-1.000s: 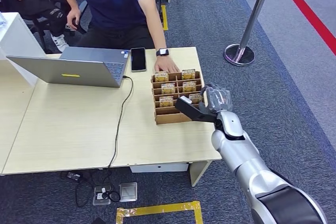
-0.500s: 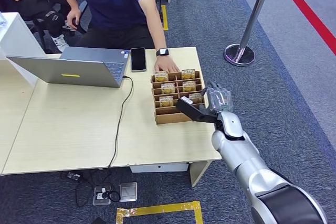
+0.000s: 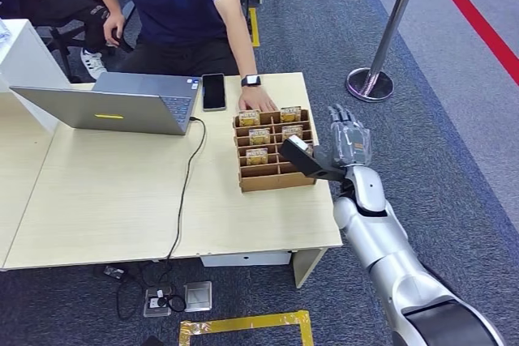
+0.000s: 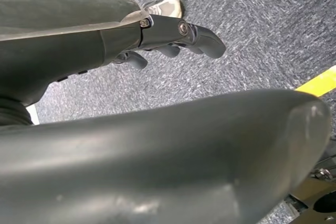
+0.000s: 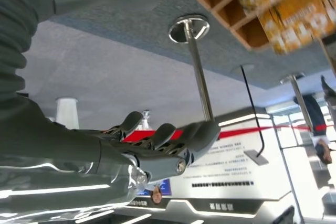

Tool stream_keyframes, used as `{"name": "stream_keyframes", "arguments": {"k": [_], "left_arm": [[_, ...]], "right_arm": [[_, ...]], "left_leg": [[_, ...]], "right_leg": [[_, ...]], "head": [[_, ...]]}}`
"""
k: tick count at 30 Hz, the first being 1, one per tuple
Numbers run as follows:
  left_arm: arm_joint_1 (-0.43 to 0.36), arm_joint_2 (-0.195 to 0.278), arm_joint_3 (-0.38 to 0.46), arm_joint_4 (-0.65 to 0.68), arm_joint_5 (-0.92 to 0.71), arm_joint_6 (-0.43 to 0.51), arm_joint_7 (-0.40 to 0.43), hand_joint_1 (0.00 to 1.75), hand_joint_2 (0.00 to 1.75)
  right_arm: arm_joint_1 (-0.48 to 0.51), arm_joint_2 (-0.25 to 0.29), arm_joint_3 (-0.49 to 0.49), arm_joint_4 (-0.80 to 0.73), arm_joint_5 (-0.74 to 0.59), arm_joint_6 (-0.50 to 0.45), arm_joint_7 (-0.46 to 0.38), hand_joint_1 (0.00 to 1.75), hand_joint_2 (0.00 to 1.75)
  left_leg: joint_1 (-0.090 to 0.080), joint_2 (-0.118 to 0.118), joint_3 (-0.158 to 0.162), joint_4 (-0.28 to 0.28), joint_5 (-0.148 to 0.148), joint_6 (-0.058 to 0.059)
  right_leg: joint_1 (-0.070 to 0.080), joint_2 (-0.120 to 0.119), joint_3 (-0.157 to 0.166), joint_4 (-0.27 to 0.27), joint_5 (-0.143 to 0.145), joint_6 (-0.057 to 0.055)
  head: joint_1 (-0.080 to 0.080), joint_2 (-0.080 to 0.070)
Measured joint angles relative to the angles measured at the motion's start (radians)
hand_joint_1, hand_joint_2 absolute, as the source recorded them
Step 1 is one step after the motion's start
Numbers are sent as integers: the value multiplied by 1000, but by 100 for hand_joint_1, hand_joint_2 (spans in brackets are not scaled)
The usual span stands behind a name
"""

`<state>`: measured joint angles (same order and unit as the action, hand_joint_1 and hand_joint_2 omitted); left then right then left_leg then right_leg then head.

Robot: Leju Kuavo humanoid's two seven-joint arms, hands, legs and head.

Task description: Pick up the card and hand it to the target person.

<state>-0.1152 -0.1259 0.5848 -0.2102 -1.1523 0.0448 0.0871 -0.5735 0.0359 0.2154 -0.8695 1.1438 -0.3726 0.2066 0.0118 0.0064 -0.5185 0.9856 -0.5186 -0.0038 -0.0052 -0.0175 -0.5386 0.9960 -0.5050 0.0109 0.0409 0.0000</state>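
Several cards (image 3: 259, 136) stand in the cardboard organiser (image 3: 272, 180) at frame centre, and the right hand (image 3: 349, 142) hovers just right of it, fingers spread, seemingly holding nothing. To do this well: drop the thumb over one card's top edge and pinch squarely. The left hand (image 4: 166, 35) hangs empty, fingers loosely extended.

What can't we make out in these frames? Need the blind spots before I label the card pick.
- Print on the cards in the box: too small in the head view, blurred and cut off by the edge in the right wrist view.
- Near right slots of the box: covered by the right hand's thumb in the head view.
- Left hand: its thumb blocks much of the left wrist view.
- Person's face: cut off by the head view's top edge.
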Motion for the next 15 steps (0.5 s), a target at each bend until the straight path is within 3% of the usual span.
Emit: {"name": "stream_keyframes", "arguments": {"k": [6,15], "left_arm": [[1,0,0,0,0,6,-9,0,0],[-39,-5,0,0,11,7,22,0,0]], "right_arm": [[30,-5,-3,-93,10,23,-8,48,175],[23,17,26,-59,1,47,-45,55,175]], "left_leg": [[0,0,0,0,0,0],[0,0,0,0,0,0]], "right_leg": [[0,0,0,0,0,0],[0,0,0,0,0,0]], "head": [[0,0],[0,0]]}}
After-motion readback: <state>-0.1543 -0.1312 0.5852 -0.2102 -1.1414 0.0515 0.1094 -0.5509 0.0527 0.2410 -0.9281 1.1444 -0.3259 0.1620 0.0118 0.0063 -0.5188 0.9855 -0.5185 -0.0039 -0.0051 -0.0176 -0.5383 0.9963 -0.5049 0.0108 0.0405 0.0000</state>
